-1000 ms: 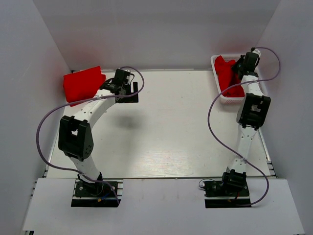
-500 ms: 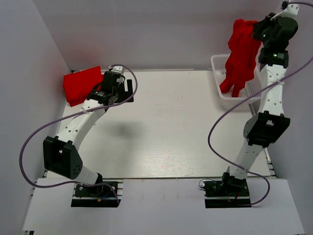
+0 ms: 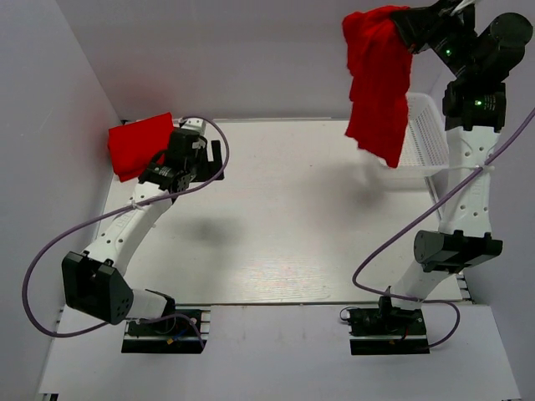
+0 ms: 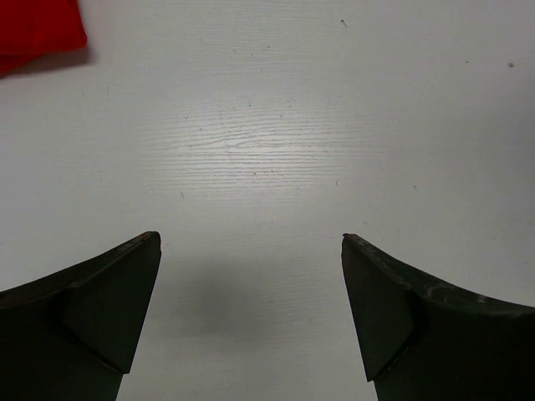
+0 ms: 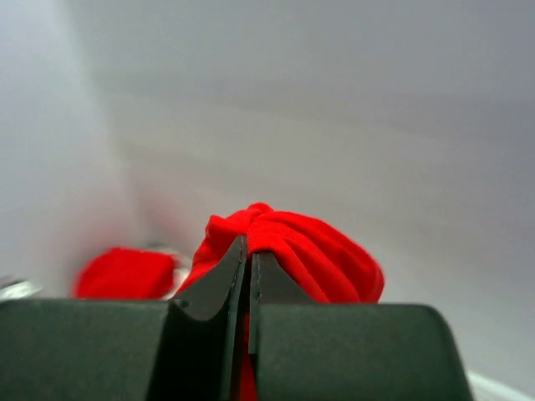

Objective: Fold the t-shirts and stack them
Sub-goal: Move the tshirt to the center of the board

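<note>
A bright red t-shirt hangs high in the air at the back right, bunched at its top in my right gripper, which is shut on it. In the right wrist view the cloth bulges over the pinched fingers of that gripper. A second red t-shirt lies folded at the back left corner of the table; its edge shows in the left wrist view. My left gripper stands open and empty just right of it, over bare table.
A white mesh basket stands at the back right, behind the hanging shirt and beside the right arm. White walls close in the table on the left, back and right. The white tabletop spreads between the two arms.
My right gripper has lifted the red t-shirt out of the basket and carried it up and leftward. The left arm has drawn back a little toward the left; its gripper stays open.
</note>
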You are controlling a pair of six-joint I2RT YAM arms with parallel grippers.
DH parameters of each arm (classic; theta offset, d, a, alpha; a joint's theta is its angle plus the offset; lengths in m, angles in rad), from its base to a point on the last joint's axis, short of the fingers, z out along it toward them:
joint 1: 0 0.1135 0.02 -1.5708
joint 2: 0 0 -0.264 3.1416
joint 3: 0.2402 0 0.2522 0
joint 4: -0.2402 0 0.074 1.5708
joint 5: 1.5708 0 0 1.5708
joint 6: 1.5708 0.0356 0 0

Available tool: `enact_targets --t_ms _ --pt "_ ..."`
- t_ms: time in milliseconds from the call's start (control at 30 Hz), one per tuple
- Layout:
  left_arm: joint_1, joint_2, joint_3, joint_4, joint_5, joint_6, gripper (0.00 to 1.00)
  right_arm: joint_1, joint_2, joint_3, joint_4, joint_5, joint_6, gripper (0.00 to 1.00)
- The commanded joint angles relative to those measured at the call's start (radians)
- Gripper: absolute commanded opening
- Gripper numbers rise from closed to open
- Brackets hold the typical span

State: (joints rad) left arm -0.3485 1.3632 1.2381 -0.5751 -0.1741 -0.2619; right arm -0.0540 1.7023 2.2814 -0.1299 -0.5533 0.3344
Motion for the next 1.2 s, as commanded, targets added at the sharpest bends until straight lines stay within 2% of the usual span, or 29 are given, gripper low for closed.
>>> enact_targets --t_ms 0,167,367,467,533,633,667,767,800,833,967,1167 --pt "0.005 -0.065 -0.003 -0.014 -0.039 -0.007 0.99 0.045 -0.032 0.046 0.205 -0.246 0.143 0.00" --pt "0.005 -0.125 -0.003 -0.023 -0.059 -0.025 0.99 0.108 -0.068 -0.025 0.257 -0.324 0.181 0.00" --pt "0.005 -0.183 -0.012 -0.109 -0.123 -0.080 0.99 0.193 -0.131 -0.262 0.276 -0.384 0.123 0.00" --pt "0.005 -0.184 -0.022 -0.123 -0.123 -0.091 0.99 0.236 -0.147 -0.416 0.254 -0.398 0.094 0.00" --pt "0.005 -0.184 -0.022 -0.132 -0.123 -0.100 0.99 0.258 -0.182 -0.619 0.246 -0.375 0.069 0.00" --pt "0.005 -0.171 -0.031 -0.132 -0.123 -0.100 0.99 0.313 -0.216 -0.888 0.253 -0.205 0.043 0.00" --pt "0.005 -0.156 -0.031 -0.132 -0.123 -0.100 0.99 0.331 -0.208 -0.927 0.221 -0.188 0.034 0.00" --pt "0.005 -0.125 -0.011 -0.152 -0.123 -0.100 0.99 0.359 -0.159 -1.033 0.078 -0.103 -0.003 0.35" --pt "0.005 -0.107 -0.011 -0.152 -0.123 -0.100 0.99 0.364 -0.155 -1.086 0.064 -0.087 -0.009 0.71" --pt "0.005 -0.107 -0.011 -0.152 -0.114 -0.100 0.99 0.367 -0.155 -1.100 0.055 -0.030 -0.014 0.90" --pt "0.005 -0.073 -0.002 -0.152 -0.084 -0.091 0.99 0.375 -0.150 -1.057 -0.055 0.097 -0.055 0.90" --pt "0.005 -0.073 0.009 -0.152 -0.084 -0.071 0.99 0.371 -0.239 -0.970 -0.105 0.278 -0.098 0.90"
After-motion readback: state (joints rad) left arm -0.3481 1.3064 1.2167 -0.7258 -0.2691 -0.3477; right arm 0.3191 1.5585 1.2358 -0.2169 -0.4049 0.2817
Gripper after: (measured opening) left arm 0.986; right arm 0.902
